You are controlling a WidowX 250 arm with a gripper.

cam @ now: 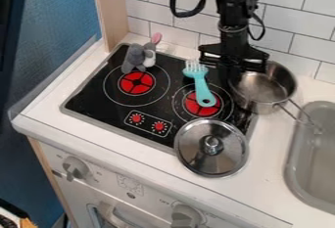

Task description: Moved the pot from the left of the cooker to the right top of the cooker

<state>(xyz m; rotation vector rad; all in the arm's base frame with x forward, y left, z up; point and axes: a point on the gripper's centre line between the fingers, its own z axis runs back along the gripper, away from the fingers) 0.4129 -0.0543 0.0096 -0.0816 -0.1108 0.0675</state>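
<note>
Jaws hang by one pot (267, 89) near one lid (196, 153).

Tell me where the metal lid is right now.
In the camera view, the metal lid covers the lower right corner of the stove, partly over the white counter, just below the turquoise fork.

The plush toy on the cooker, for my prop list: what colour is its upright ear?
The ear is pink, best seen in the camera view.
</note>
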